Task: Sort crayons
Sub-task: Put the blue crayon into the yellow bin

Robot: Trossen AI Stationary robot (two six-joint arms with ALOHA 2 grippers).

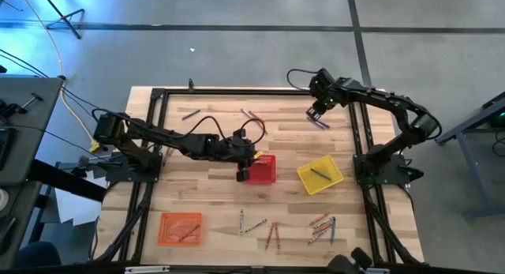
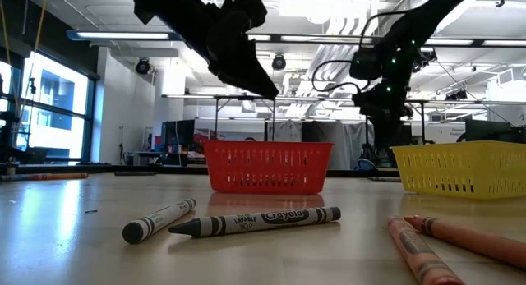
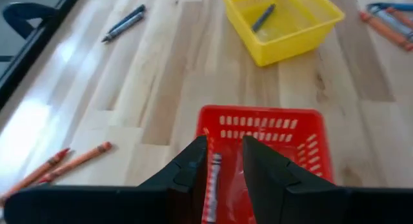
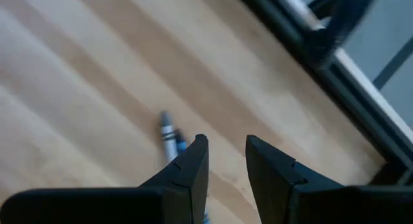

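My left gripper [image 3: 224, 159] hangs open over the far-left part of the red basket [image 3: 271, 130], which stands mid-table [image 1: 267, 171]. A crayon [image 3: 215, 179] lies in that basket below the fingers. My right gripper [image 4: 226, 159] stands open above the far right of the table [image 1: 315, 114], pointing steeply down, with nothing between its fingers. A blue and a grey crayon [image 4: 169, 137] lie on the wood beside its left finger. A bluish crayon [image 3: 263, 17] lies in the yellow basket [image 3: 303, 37].
An orange basket [image 1: 181, 227] stands at the near left. Loose crayons lie along the near edge [image 1: 252, 225], [image 1: 272, 234], [image 1: 322, 227] and at the far side [image 1: 190, 114], [image 1: 252, 116]. The black table frame [image 4: 303, 30] runs close behind my right gripper.
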